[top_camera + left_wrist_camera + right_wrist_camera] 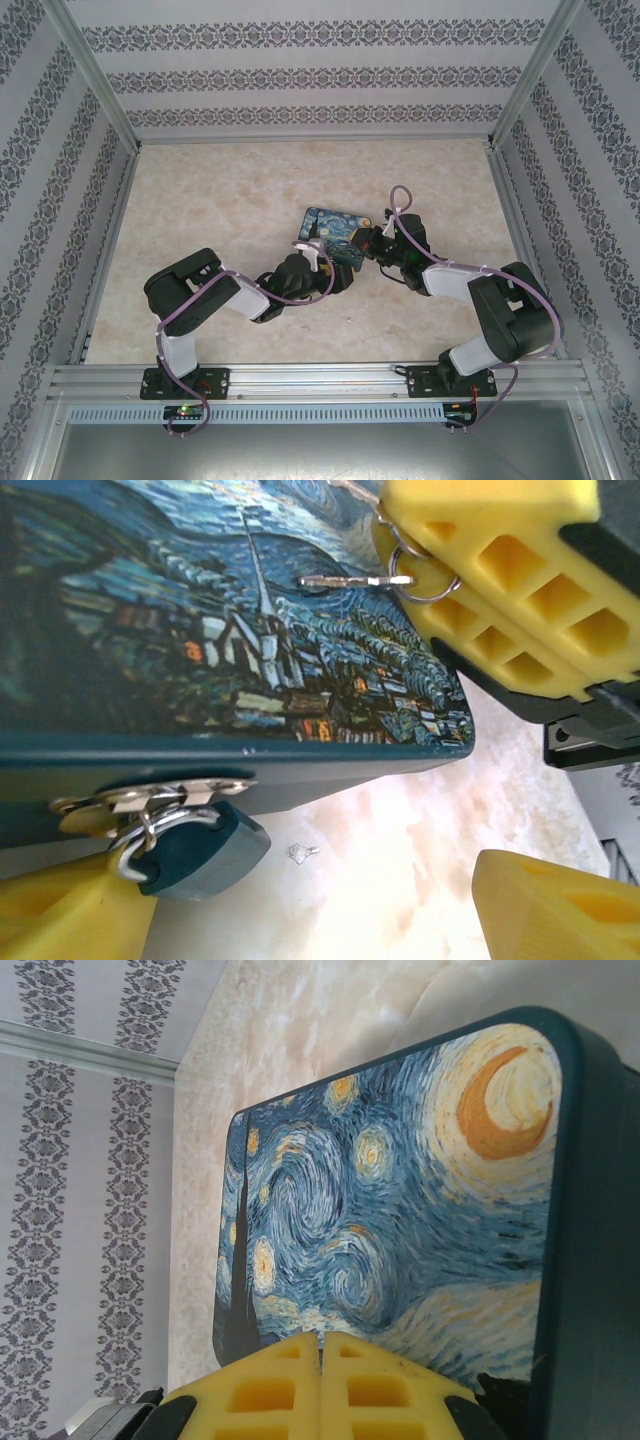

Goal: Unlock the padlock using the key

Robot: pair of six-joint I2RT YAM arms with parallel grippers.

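Observation:
The teal padlock (195, 852) hangs by its silvery shackle from the hasp (150, 802) on the side of the painting-print box (230, 630). My left gripper (310, 910) is open. One of its yellow fingers (60, 915) touches the padlock and the other stands far off to the right. My right gripper (400, 550) hovers over the box lid, shut on the key ring. A thin silvery key (345, 580) dangles from that ring, and a sliver of metal (321, 1342) peeks from between the shut fingers. From above, both grippers (315, 262) (372, 243) flank the box (335, 228).
A tiny metallic speck (302, 853) lies on the marbled table (220, 200) just beside the padlock. Patterned walls and aluminium rails enclose the table on three sides. The box sits near the table's middle, between both arms.

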